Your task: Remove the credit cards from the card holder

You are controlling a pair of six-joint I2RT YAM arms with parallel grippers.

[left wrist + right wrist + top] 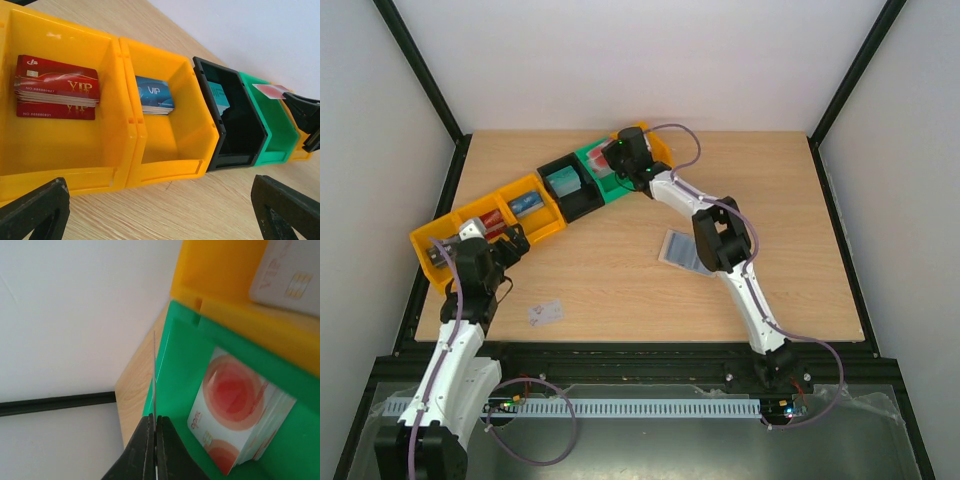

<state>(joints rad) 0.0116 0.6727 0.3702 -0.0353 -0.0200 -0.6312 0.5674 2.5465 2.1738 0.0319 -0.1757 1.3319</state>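
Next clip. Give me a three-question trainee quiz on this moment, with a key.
1. True or false: the right gripper is empty.
2. Which colour of bin holds the red VIP cards? A yellow, B black, C green.
3. Fill in: the card holder lies open on the ____.
Key: 1 false, it pinches a card; 2 A, the yellow bin; 3 table.

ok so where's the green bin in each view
top external: green bin near the far edge, between the black bin and the end yellow bin, partly under the right hand
left wrist: green bin right of centre, just past the black bin
right wrist: green bin fills the lower right, pink-red cards stacked inside
shared landmark: the right hand, shut on a thin card above it
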